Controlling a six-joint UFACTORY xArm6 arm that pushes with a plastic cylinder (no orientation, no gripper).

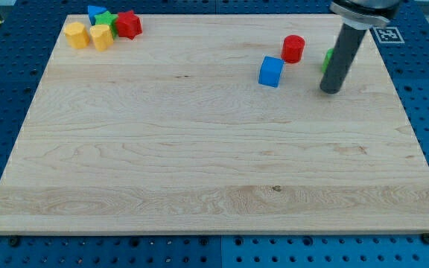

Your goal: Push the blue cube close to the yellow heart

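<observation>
The blue cube (271,71) sits on the wooden board (199,149) toward the view's upper right. My tip (331,90) is to the right of it, a cube's width or two away and slightly lower in the view. A yellow block that may be the heart (102,36) lies at the view's top left in a cluster, next to another yellow block (77,35); their shapes are hard to tell apart.
A red cylinder (293,48) stands just above and right of the blue cube. A green block (326,60) is partly hidden behind the rod. The top-left cluster also holds a red block (129,24), a green block (106,18) and a blue block (94,12).
</observation>
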